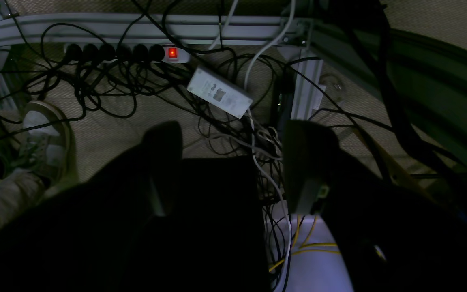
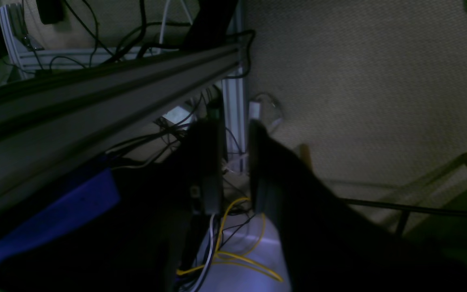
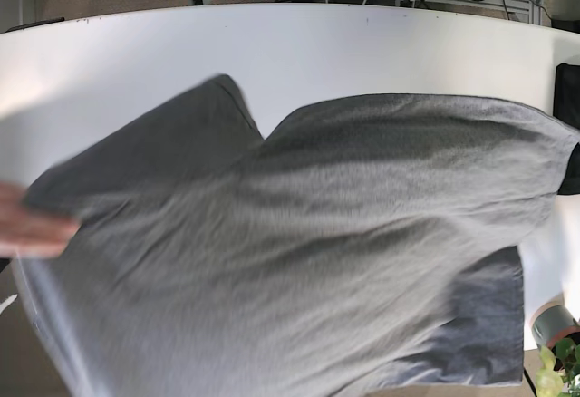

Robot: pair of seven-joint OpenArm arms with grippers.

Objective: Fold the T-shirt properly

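A grey T-shirt lies spread over the white table in the base view, one sleeve pointing to the back left. It hangs past the front edge. Both grippers show at the top edge of the base view. In the left wrist view my left gripper hangs over the floor, its fingers wide apart and empty. In the right wrist view my right gripper hangs beside the table frame, with a narrow gap between its fingers and nothing in it.
A blurred human hand touches the shirt's left edge. A dark object sits at the table's right edge. A potted plant stands at the front right. Under the table lie a power strip, cables and an aluminium frame.
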